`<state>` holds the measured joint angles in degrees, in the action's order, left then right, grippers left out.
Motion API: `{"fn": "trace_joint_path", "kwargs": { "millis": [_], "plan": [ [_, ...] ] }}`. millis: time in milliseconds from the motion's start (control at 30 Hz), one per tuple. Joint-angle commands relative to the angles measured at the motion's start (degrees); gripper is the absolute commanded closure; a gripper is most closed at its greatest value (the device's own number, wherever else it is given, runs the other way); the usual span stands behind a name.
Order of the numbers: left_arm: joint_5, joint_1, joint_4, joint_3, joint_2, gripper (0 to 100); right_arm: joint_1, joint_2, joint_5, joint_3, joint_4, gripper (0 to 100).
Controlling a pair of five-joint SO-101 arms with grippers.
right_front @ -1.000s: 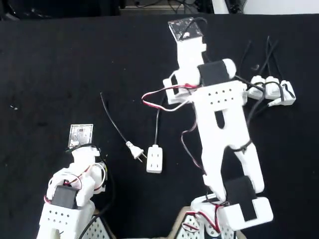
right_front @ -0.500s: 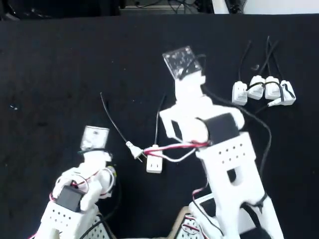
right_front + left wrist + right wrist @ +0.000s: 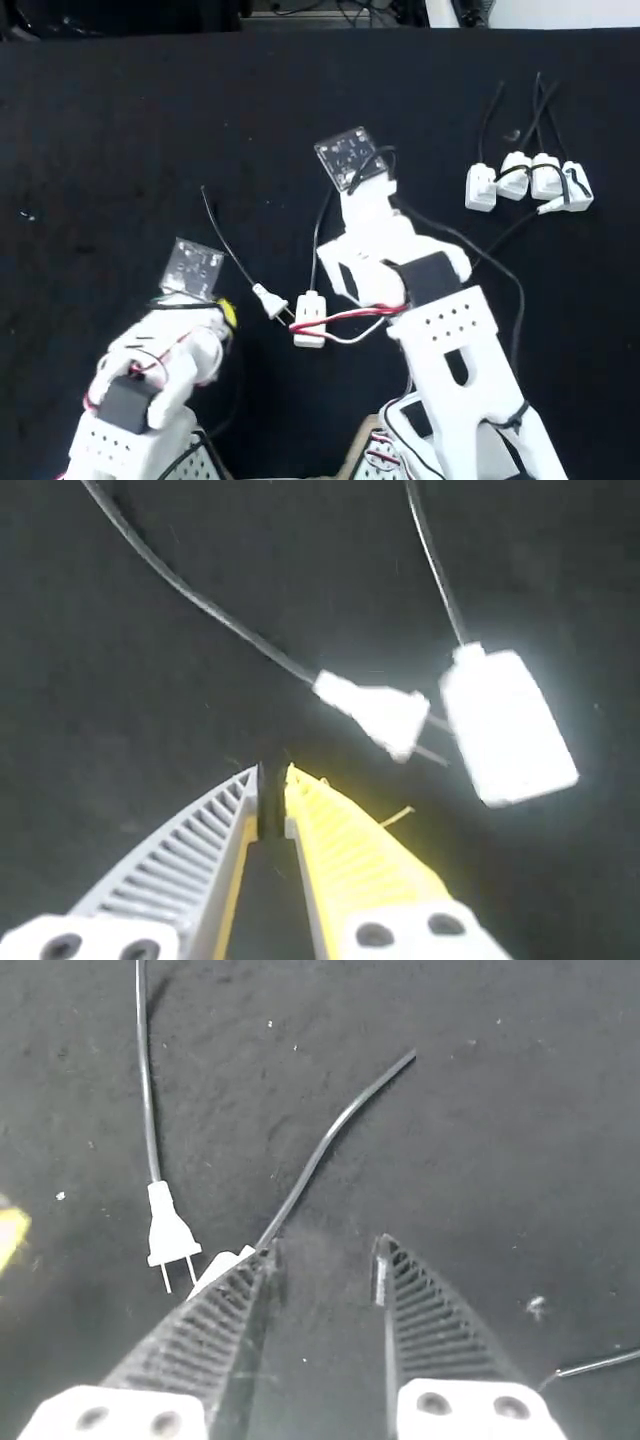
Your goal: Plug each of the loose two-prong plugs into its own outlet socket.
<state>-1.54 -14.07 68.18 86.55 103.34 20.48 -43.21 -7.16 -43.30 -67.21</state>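
Note:
A loose white two-prong plug [image 3: 268, 300] lies mid-table on its thin black cord, prongs pointing at a white outlet socket [image 3: 309, 320] just to its right, a small gap between them. In the left wrist view my left gripper [image 3: 271, 792] is shut with nothing in it, a short way from the plug [image 3: 378, 713] and the socket [image 3: 507, 735]. My right gripper [image 3: 325, 1260] is open and empty above the black table; the plug [image 3: 165, 1236] lies beside one finger and the socket [image 3: 218, 1266] peeks from behind that finger.
A row of several white sockets [image 3: 530, 180] with black cords sits at the far right of the table. The socket's cord [image 3: 318, 235] runs back beside the right arm. Red and white wires [image 3: 350, 320] hang from that arm over the socket.
The right arm has drawn back toward me, over the socket. The left arm has moved forward and right toward the plug.

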Motion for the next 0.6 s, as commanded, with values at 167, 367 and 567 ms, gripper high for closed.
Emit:
{"fn": "trace_joint_path", "kwargs": {
  "millis": [167, 367, 567],
  "plan": [
    [-7.3, 2.6, -16.4, -5.8, -0.1, 91, -13.1, -2.2, 11.3, -2.2, 7.7, 85.1],
    [-3.5, -6.1, -17.9, -7.8, -8.3, 75, -26.0, -2.2, 16.3, -2.4, 8.7, 85.1],
    [-3.3, -11.3, -17.5, -23.1, -37.2, 76, -28.7, -2.1, 16.7, -2.7, 8.6, 85.1]
  ]
}}
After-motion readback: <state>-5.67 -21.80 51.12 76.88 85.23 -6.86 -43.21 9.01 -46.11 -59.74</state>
